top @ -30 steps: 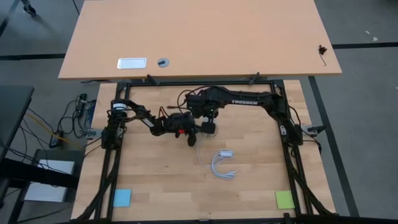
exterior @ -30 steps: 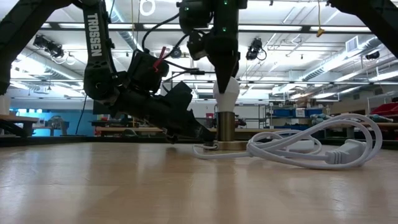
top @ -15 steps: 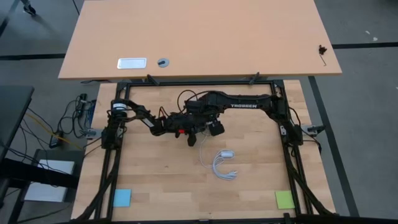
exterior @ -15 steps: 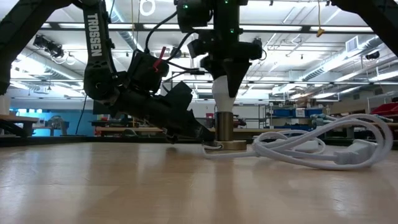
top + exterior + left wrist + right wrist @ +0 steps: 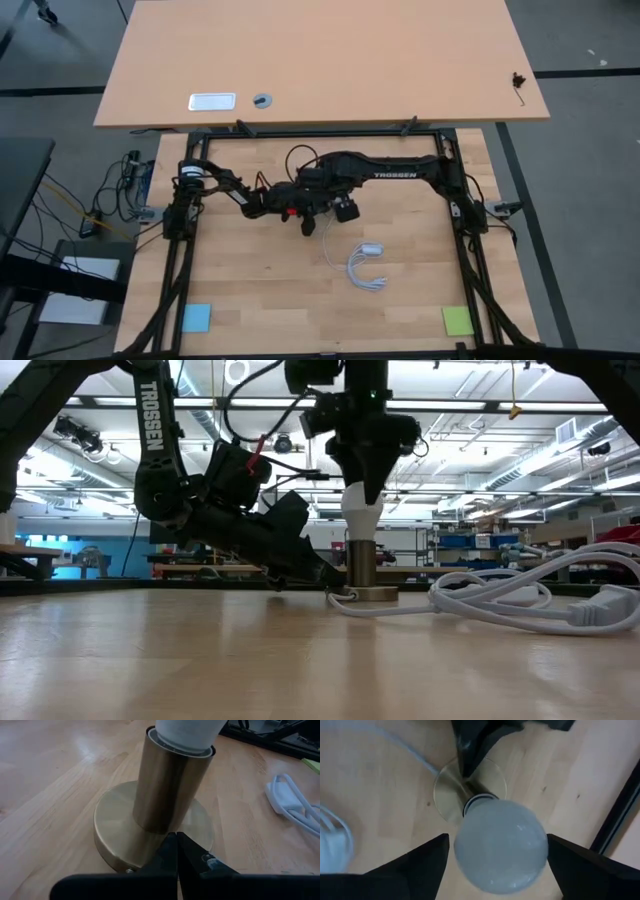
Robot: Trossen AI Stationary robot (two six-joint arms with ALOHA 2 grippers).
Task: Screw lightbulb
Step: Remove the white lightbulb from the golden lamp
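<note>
The white frosted lightbulb (image 5: 362, 520) stands upright with its base in the top of a brass socket (image 5: 362, 565), a cylinder on a round base disc resting flat on the table mid-centre. My right gripper (image 5: 362, 485) comes down from above and is shut on the bulb (image 5: 500, 847). My left gripper (image 5: 177, 845) is shut, low at the socket's foot, reaching from the table's left (image 5: 308, 222). The socket's white cord (image 5: 365, 270) lies coiled on the table to the near right. My left gripper presses its shut fingertips on the socket's base disc (image 5: 150, 860), right at the foot of the cylinder. It comes slanting down from the table's left. The disc lies flat on the table. My right gripper holds the bulb's rounded glass head (image 5: 470, 845) between its two fingers (image 5: 427, 865), one on each side. The fingers point straight down from above. The bulb stands upright, its base in the socket.
The cord's loops and plug (image 5: 520, 605) lie just right of the socket. A blue note (image 5: 196, 317) and a green note (image 5: 458, 320) lie at the near corners. Black frame rails (image 5: 470, 250) edge the table. A larger desk (image 5: 320, 60) stands beyond the far edge.
My right gripper has turned about its upright axis over the socket while staying on the bulb. The white cord has slid a little toward the table's right and near edges. The socket's base has stayed in place.
</note>
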